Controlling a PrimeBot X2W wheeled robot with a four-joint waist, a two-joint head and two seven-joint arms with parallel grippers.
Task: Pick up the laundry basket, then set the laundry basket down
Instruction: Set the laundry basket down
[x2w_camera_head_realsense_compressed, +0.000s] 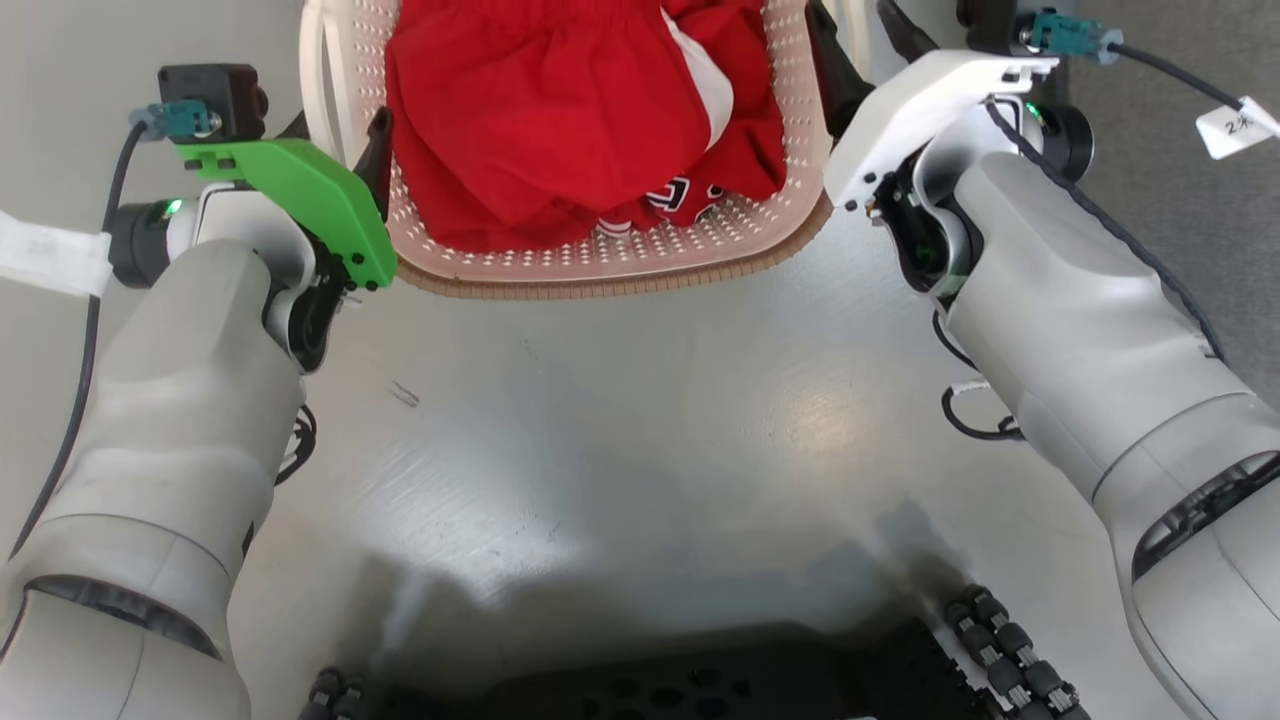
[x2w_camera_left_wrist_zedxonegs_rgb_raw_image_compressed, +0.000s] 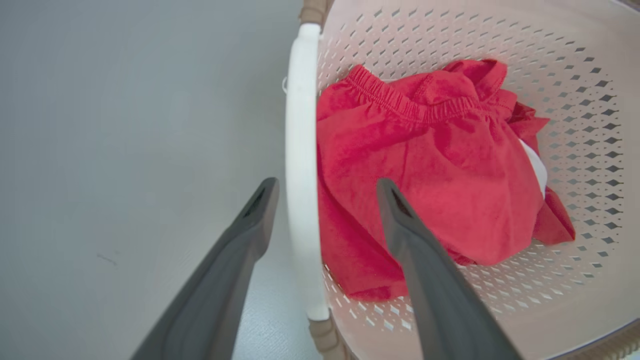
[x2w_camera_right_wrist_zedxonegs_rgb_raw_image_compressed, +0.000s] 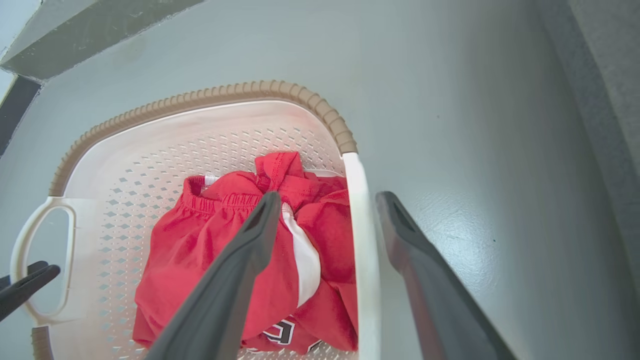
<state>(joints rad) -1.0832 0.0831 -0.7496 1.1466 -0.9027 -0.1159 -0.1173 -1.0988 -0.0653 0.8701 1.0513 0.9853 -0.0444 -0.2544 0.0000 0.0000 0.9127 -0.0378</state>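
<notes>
Left pincer (x2w_camera_left_wrist_zedxonegs_rgb_raw_image_compressed: 326, 183): two dark fingers spread apart. Right pincer (x2w_camera_right_wrist_zedxonegs_rgb_raw_image_compressed: 327, 196): fingers likewise spread. Left forearm (x2w_camera_head_realsense_compressed: 170, 400) and right forearm (x2w_camera_head_realsense_compressed: 1090, 330): extended forward, wrists turned inward.

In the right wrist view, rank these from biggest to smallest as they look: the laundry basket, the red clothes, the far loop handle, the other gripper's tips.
1. laundry basket
2. red clothes
3. far loop handle
4. left gripper, cut off by the edge, so only its visible tips count

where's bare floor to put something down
Free: the grey floor between the laundry basket, the robot base and the forearms. Crowded: inside the basket, filled with red clothes, and its handles, straddled by the left claw and right claw.
</notes>
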